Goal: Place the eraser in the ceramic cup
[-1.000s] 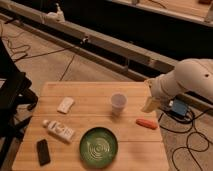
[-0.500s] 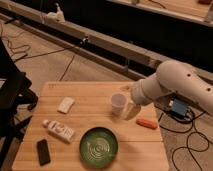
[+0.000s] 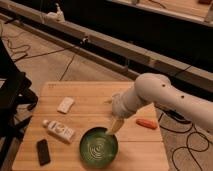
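The eraser [image 3: 43,151], a small black slab, lies flat near the table's front left corner. My arm reaches in from the right across the middle of the table. My gripper [image 3: 115,126] points down and to the left, high above the far right rim of the green plate [image 3: 98,146]. It is open and holds nothing. It is far to the right of the eraser. The ceramic cup is hidden behind my arm.
A white block [image 3: 65,104] lies at the left middle of the wooden table [image 3: 85,92], and a white tube [image 3: 59,130] lies in front of it. An orange oblong piece [image 3: 146,123] lies at the right. A dark chair stands left of the table, and cables cross the floor.
My arm has swung in from the right and down toward the table's middle. It now covers the cup, and the gripper has come over the green plate's rim.
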Controlling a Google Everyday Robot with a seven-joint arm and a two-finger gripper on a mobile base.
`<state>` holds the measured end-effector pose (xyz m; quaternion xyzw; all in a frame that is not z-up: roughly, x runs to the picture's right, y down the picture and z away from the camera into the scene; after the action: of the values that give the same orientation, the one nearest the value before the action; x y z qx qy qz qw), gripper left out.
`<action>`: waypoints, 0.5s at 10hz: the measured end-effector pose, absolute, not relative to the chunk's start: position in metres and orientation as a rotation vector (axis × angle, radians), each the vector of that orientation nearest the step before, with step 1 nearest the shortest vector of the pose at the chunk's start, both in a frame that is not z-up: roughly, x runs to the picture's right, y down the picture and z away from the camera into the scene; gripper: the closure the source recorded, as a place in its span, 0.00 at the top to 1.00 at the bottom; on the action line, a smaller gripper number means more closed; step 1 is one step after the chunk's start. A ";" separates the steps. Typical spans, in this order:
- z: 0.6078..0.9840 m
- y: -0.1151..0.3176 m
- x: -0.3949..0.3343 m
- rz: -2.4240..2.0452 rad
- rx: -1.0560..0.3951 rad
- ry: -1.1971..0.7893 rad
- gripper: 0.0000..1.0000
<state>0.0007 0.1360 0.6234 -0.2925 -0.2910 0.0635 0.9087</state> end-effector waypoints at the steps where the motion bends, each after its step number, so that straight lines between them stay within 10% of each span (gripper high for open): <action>1: 0.624 0.153 -0.018 0.087 -0.602 -0.595 0.80; 5: 0.623 0.179 -0.052 -0.046 -0.537 -0.578 0.80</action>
<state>-0.0521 0.1787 0.6232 -0.2618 -0.2817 -0.0223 0.9228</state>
